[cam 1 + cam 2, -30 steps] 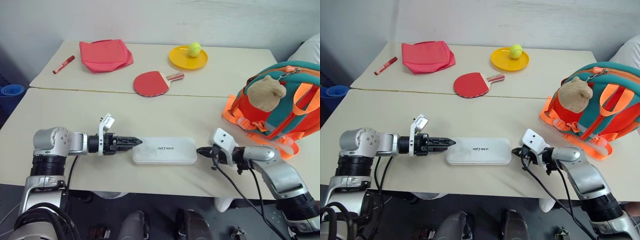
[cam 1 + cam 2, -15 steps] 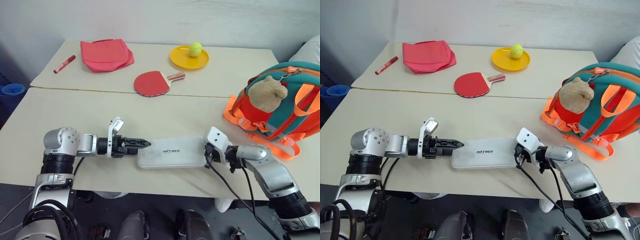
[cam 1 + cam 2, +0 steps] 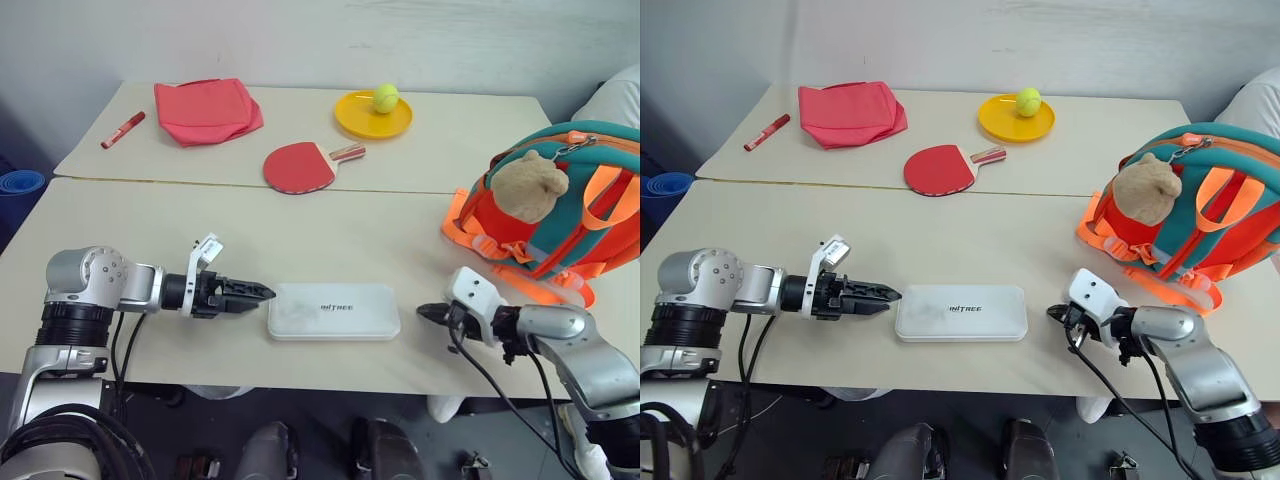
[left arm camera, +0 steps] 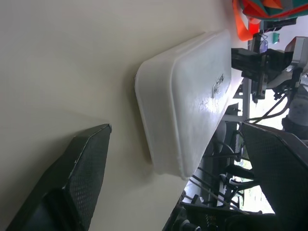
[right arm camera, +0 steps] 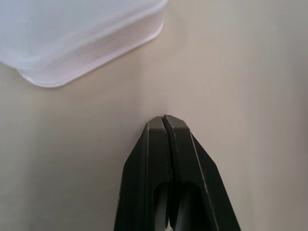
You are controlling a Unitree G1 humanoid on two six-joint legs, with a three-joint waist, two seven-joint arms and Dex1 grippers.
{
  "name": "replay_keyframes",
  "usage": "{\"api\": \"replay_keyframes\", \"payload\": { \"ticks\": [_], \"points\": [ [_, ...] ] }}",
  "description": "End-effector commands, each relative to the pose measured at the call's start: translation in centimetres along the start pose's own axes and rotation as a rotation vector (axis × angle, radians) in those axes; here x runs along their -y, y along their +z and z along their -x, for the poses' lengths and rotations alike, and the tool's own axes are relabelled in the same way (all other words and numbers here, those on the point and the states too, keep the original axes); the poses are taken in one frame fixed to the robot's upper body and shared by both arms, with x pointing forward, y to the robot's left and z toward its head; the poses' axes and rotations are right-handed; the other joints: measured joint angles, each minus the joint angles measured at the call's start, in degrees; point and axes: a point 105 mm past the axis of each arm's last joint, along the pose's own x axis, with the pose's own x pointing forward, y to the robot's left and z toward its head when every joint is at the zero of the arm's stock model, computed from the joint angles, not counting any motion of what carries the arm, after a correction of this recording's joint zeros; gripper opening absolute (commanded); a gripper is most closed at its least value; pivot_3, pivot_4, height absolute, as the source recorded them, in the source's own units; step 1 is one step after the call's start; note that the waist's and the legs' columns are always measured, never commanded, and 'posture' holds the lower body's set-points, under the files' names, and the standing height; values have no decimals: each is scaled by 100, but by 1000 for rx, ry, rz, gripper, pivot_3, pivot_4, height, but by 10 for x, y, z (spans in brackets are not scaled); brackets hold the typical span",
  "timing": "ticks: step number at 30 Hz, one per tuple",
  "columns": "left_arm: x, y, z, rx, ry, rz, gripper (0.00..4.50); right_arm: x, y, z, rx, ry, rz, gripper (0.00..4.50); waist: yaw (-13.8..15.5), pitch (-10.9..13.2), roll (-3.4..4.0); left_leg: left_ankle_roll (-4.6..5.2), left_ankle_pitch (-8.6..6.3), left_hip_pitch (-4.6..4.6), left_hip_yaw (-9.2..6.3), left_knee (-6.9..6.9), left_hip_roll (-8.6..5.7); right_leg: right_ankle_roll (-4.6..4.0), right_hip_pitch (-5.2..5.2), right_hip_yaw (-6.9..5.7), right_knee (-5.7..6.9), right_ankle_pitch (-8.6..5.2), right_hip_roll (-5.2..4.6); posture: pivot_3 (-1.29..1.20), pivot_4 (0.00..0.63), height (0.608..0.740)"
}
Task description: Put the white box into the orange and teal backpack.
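While the left end effector (image 3: pixel 262 293) gapes and the right end effector (image 3: pixel 424 313) stays pinched, the white box (image 3: pixel 333 311) lies flat.

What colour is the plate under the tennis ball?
Yellow plate; left eye view shows it best.

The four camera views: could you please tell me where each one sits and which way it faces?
Left eye, right eye: on the head, looking forward and down at the table, box and backpack; both arms show.
Left wrist: on that arm, looking along the open left tool at the box's end; its fingers show.
Right wrist: on that arm, looking past the shut right tool at the table.
All views share the box.
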Motion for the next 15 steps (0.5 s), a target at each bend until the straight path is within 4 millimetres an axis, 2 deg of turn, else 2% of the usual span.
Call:
{"api": "replay_keyframes", "payload": {
  "ticks": [1,8,15],
  "points": [
    [-10,-11,-5,-42,39,41,4494,-14,10,-3,15,61,0,0,1,0,0,-1,0,0,0,0,1,-1,0,0,0,0,0,0,150,740],
    [-4,-22,-34,-100,13,11,4494,-30,26,-19,43,105,24,0,75,-2,4,1,-1,-1,-2,0,-4,-1,0,0,0,-1,-12,0,150,740],
    [1,-31,-55,-88,-64,65,4494,-33,27,-27,40,113,25,0,151,-4,7,8,-4,0,-3,2,-13,1,4,-6,-1,0,-30,0,150,740]
  ]
}}
